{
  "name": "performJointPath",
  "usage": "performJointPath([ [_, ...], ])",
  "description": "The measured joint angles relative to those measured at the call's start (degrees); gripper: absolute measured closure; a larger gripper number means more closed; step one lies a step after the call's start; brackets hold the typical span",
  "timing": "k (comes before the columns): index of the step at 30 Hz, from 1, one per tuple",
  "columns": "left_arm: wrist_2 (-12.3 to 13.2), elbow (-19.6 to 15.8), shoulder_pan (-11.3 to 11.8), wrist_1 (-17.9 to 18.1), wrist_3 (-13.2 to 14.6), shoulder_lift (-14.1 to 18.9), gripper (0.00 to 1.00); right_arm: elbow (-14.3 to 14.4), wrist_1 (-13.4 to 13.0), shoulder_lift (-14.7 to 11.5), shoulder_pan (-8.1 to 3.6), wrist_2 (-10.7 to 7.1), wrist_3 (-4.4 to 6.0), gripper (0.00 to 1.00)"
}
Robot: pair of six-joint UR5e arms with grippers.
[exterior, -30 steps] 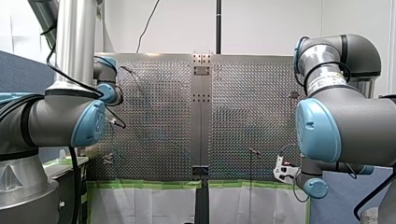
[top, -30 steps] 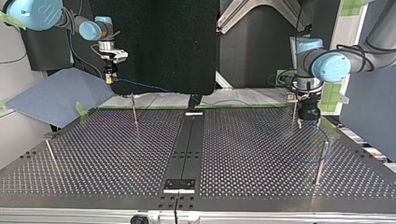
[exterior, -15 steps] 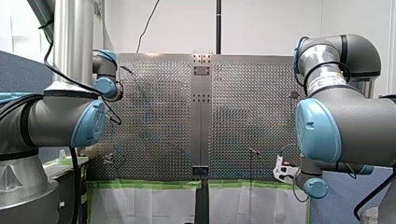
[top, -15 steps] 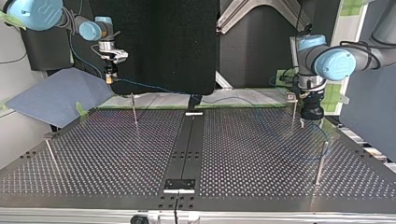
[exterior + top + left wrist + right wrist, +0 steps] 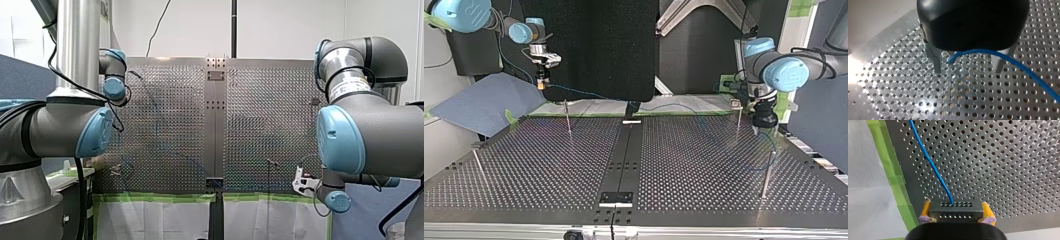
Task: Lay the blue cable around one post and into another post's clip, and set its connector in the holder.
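Evidently I was mid-routing. My right gripper (image 5: 955, 216) clamped the connector (image 5: 956, 208) by its short ends near the table's (image 5: 1010, 170) green-taped edge, its long axis spanning the pads and its cable face pointing away from my wrist. My left gripper (image 5: 967, 71) stood spread, with the blue cable (image 5: 983, 51) running loose between its fingers. The next move, I judged, called for wrapping the cable around a post (image 5: 767, 172).

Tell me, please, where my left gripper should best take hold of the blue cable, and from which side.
Take the blue cable on the stretch just under my left gripper, whose metal fingers stand open. The strand seems to run from finger to finger, not through the gap, so I would turn the wrist first, then close across it from above.
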Motion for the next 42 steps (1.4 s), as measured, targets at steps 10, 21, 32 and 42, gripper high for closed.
performJointPath([
  [10,-0.4,0.8,-0.8,-2.0,5.5,2.0,0.0,0.0,0.0,0.0,0.0,0.0,0.01,1.0],
  [21,-0.3,1.0,-1.9,-3.4,10.2,2.5,0.0,0.0,0.1,0.0,0.0,0.0,0.0,1.0],
  [32,-0.9,1.1,-2.2,-5.1,15.1,5.3,0.0,0.0,0.1,0.0,0.0,0.0,0.04,1.0],
  [42,-3.0,0.9,-2.6,-9.5,19.7,9.8,0.0,0.0,0.1,0.0,0.0,0.0,0.13,1.0],
])
